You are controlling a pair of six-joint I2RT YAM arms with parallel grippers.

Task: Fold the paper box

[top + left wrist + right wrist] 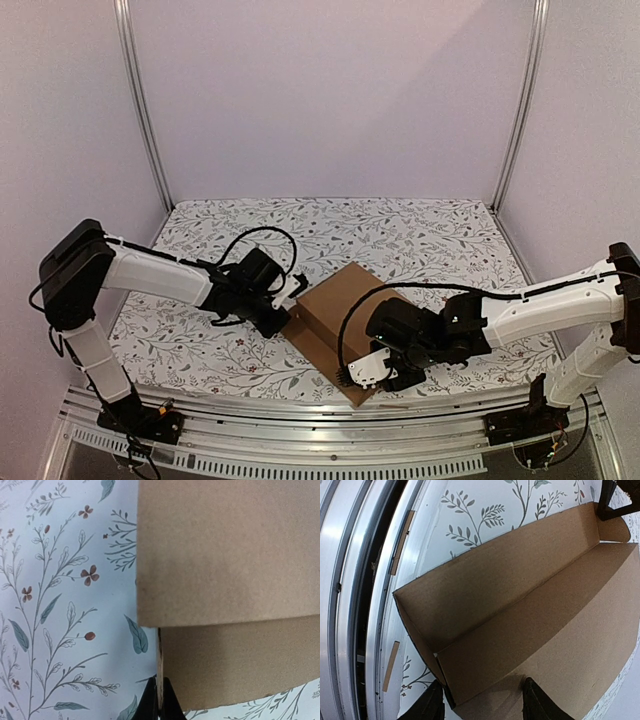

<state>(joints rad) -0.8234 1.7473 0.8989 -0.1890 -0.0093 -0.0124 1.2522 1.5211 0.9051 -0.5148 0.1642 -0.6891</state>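
Overhead, one plain brown corrugated cardboard paper box [340,320] lies part-folded on the flower-printed table cover [420,230], close to the front edge and between the two arms. The left gripper [291,303] meets the box's left corner, and the right gripper [378,370] holds its near end. Only the left wrist view shows the left grip: two black fingers [150,707] are pinched tight on a thin upright cardboard edge. The right wrist view alone shows the box's hollow inside, with one long wall raised. There the right jaws stand about half apart, clamping the near corner between them.
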